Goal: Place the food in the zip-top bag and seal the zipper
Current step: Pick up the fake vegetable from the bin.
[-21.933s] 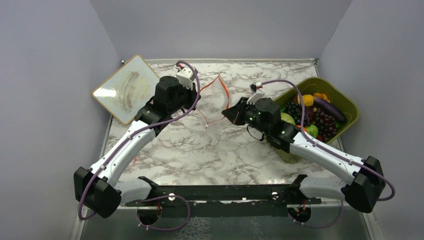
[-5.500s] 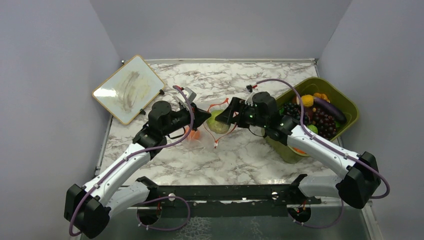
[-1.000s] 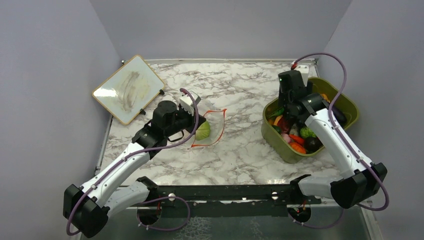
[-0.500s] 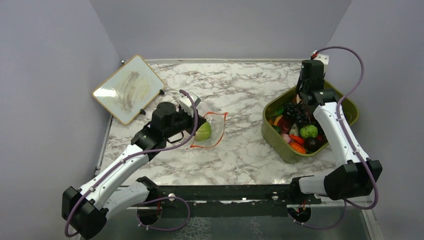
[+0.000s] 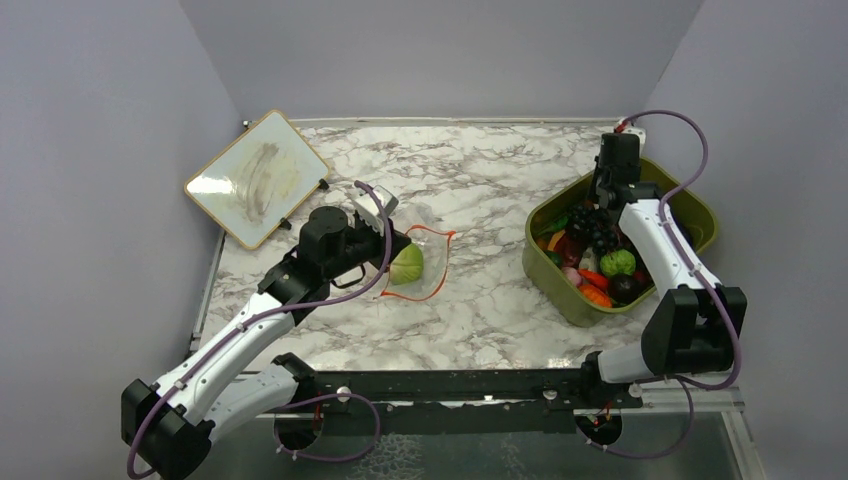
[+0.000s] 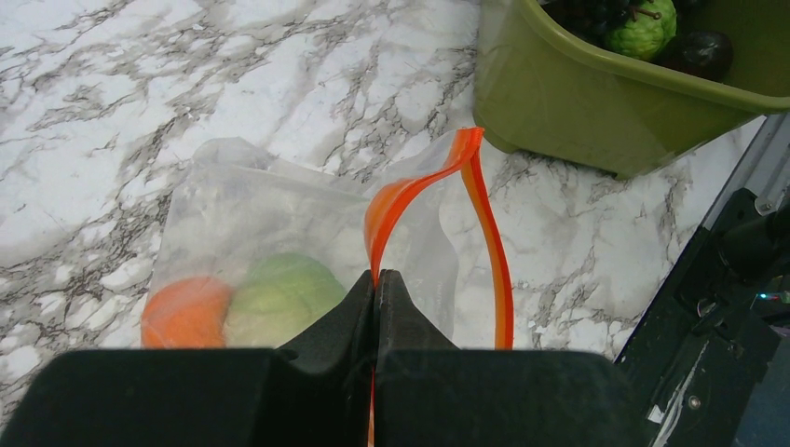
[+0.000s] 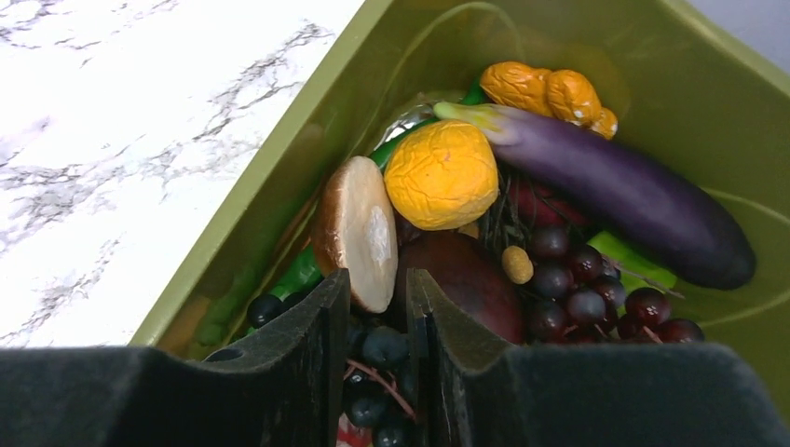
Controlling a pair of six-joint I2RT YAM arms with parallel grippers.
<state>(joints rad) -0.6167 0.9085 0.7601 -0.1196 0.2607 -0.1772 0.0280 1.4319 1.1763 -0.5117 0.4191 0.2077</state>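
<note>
The clear zip-top bag (image 5: 430, 262) lies on the marble table, mouth open to the right. Inside it are the light-green cabbage ball (image 6: 279, 296) and an orange piece (image 6: 182, 309). My left gripper (image 6: 376, 276) is shut on the red-orange zipper strip (image 6: 484, 233) and holds one lip up. My right gripper (image 7: 378, 277) hangs over the olive-green bin (image 5: 545, 270), its fingers part open above a bunch of dark grapes (image 7: 382, 346). A brown round piece (image 7: 359, 228) lies just beyond its fingertips.
The bin also holds a yellow lumpy ball (image 7: 442, 174), a purple eggplant (image 7: 624, 191), more purple grapes (image 7: 578, 293) and several other toy foods. A small whiteboard (image 5: 257, 177) lies at the back left. Grey walls close in the table on three sides.
My right gripper has moved from the bin's left part toward its back edge and come down a little, with grapes below its fingers. My left gripper has kept its hold on the bag's strip.
</note>
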